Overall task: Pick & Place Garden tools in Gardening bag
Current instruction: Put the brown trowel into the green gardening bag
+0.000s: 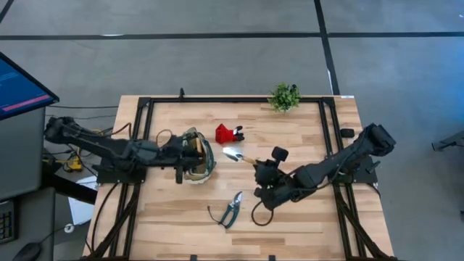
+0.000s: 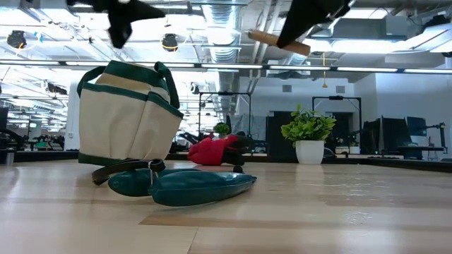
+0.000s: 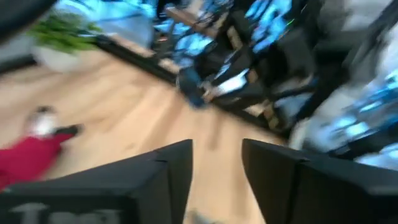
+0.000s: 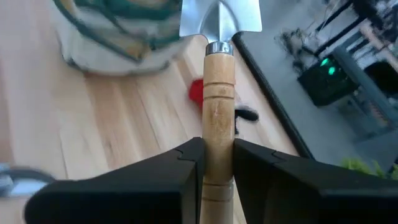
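Note:
The tan gardening bag (image 1: 197, 158) with green trim stands upright left of the table's middle, also in the low view (image 2: 127, 116). My left gripper (image 1: 187, 151) hovers over the bag, open (image 3: 217, 180) with nothing between its fingers. My right gripper (image 1: 259, 171) is shut on a wooden-handled trowel (image 1: 238, 155), raised right of the bag. A red-and-black glove (image 1: 228, 133) lies on the table beyond it. Green-handled pruning shears (image 1: 230, 210) lie flat near the front edge. My right gripper pinches the trowel's wooden handle (image 4: 217, 146) between its two fingers, one on each side. The handle runs forward along the fingers, and the silver blade (image 4: 221, 18) sticks out ahead toward the bag. The trowel is lifted clear of the table (image 2: 279, 41).
A small potted plant (image 1: 284, 96) stands at the far edge, right of centre. A black frame (image 1: 326, 130) runs along the table's sides and back. Bare wood lies at the near left and between the shears and the bag.

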